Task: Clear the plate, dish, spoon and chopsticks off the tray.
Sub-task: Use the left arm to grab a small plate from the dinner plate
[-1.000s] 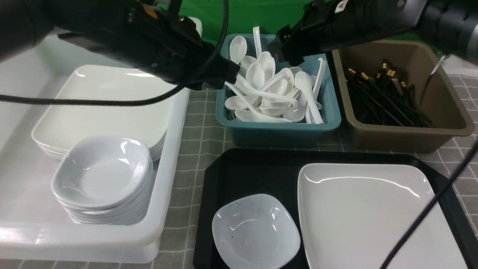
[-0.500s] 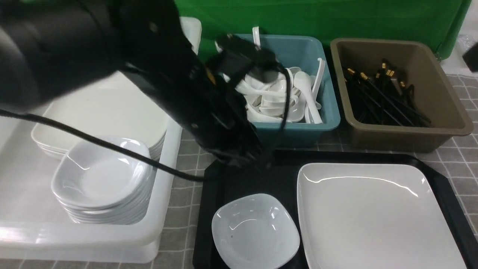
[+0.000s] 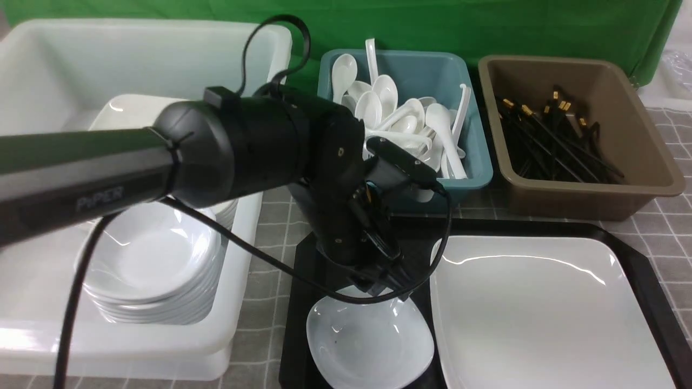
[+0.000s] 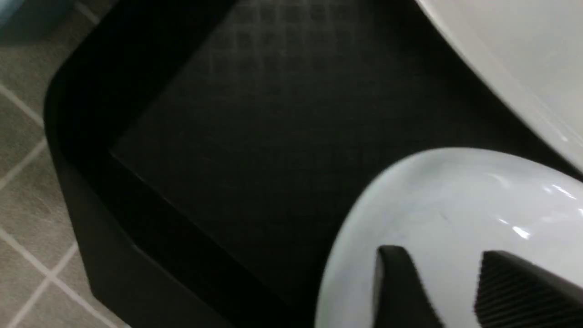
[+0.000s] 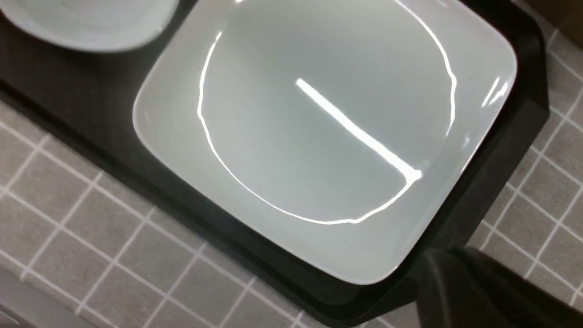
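Observation:
The small white dish (image 3: 370,346) sits at the near left of the black tray (image 3: 632,254), beside the large square plate (image 3: 540,313). My left gripper (image 3: 385,287) hangs just over the dish's far rim. In the left wrist view its two dark fingers (image 4: 396,282) stand apart over the dish (image 4: 455,200) with nothing between them. My right gripper (image 5: 439,284) is shut and empty, hovering by a corner of the tray (image 5: 514,136) next to the plate (image 5: 328,136); it is outside the front view. No spoon or chopsticks lie on the tray.
A teal bin (image 3: 470,178) behind the tray holds several white spoons. A brown bin (image 3: 643,183) holds black chopsticks. A white crate (image 3: 238,302) on the left holds stacked dishes (image 3: 146,265) and plates. The left arm (image 3: 243,146) crosses above the crate and tray.
The left arm swung from the spoon bin down to the dish on the tray and its jaws opened. The right arm pulled back out of the front view and shut.

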`<state>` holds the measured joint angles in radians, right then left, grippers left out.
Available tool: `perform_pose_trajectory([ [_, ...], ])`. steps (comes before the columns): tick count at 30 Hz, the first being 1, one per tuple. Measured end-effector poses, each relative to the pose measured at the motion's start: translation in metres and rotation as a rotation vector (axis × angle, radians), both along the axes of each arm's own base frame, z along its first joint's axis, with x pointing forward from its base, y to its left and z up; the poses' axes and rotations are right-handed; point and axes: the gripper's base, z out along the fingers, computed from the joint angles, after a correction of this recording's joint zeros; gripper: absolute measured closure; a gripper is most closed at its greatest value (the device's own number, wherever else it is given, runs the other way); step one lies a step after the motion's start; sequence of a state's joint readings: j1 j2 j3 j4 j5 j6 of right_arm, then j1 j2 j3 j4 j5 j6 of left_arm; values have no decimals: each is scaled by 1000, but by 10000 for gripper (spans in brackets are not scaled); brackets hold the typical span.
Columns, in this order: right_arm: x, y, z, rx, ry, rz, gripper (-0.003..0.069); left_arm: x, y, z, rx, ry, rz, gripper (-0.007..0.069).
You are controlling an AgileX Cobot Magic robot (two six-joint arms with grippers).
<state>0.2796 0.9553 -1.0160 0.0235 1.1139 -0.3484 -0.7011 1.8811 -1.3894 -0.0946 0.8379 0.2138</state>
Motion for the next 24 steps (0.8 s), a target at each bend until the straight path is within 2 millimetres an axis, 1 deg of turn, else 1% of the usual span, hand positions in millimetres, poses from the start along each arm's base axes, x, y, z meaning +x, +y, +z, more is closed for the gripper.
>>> perform_pose_trajectory([
  [3, -4, -1, 0, -1, -18, 11, 632, 3, -1, -9, 14, 5, -3, 220],
  [5, -4, -1, 1, 5, -40, 11, 632, 4, -2, -15, 25, 16, -3, 168],
  [7, -4, -1, 3, 12, -60, 10, 632, 5, -3, -23, 37, 29, -4, 136],
  [11, -4, -1, 4, 19, -75, 9, 632, 8, -5, -35, 56, 34, -6, 118],
  [16, -5, -1, 5, 23, -81, 8, 632, 14, -6, -43, 59, -2, 11, 116],
  [24, -5, -1, 5, 23, -81, 8, 632, 16, -8, -53, 61, 15, 34, 116],
])
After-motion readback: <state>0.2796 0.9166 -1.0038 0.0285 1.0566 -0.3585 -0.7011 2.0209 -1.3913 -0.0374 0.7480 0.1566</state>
